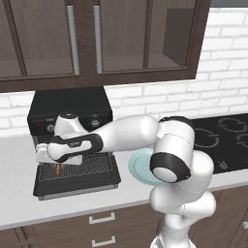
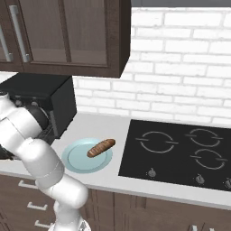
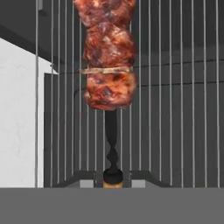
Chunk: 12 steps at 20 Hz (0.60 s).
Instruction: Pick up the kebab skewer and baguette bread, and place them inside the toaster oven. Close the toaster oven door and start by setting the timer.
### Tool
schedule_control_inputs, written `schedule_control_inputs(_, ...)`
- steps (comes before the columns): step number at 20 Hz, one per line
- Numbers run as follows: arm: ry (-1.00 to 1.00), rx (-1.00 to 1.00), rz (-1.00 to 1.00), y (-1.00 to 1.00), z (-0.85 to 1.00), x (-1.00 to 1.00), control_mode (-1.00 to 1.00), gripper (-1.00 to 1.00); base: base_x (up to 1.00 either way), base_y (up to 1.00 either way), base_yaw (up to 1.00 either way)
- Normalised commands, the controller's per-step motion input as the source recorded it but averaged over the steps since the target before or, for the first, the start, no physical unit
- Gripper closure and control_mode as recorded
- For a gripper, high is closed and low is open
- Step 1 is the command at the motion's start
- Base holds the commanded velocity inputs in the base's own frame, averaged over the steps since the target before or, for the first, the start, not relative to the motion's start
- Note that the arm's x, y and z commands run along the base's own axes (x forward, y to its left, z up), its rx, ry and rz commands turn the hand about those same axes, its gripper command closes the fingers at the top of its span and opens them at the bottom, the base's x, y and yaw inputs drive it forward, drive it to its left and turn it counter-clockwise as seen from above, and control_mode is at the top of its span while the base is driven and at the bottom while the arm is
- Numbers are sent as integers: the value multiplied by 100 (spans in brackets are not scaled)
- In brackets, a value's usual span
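Left base view: arm reaches left across the counter (image 1: 14,208) to the oven (image 1: 68,114), door (image 1: 77,181) dropped flat. Hand sits low over the rack (image 1: 99,164); a small orange bit of the skewer (image 1: 58,169) pokes out under it. The pincer itself is hidden behind the wrist here. Plate (image 1: 138,167) edge peeks from behind the elbow; the bread is covered by the arm.

Right base view: baguette (image 2: 100,147) lies on the pale blue plate (image 2: 74,164), on the counter between oven (image 2: 54,97) and cooktop (image 2: 180,151). Looks like a stiff crust and light; I'd take it across the middle, since an end grip would likely let it swing. The arm blocks the oven mouth, so hand and door are cut off at the left edge.

Hand view: skewer (image 3: 109,65) runs straight up the frame over the rack (image 3: 183,109) bars, meat chunks on top, thin stick end down at the pincer (image 3: 112,177). Pincer open around that stick end. Stick should be rigid and light but thin, so it may roll; chunks look soft and greasy, so I'd hold it by the stick. Can't tell whether the meat touches the bars or hangs just above. Fingertips mostly cut off at the bottom.
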Motion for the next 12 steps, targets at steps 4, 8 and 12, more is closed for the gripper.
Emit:
schedule_control_inputs(4, 0, 0, 0, 0, -17, 0, -100, 100, 0, 0, 0)
schedule_control_inputs(8, 0, 0, 0, 0, -14, 0, -100, 100, 0, 0, 0)
schedule_control_inputs(12, 0, 0, 0, 0, -16, 0, -100, 100, 0, 0, 0)
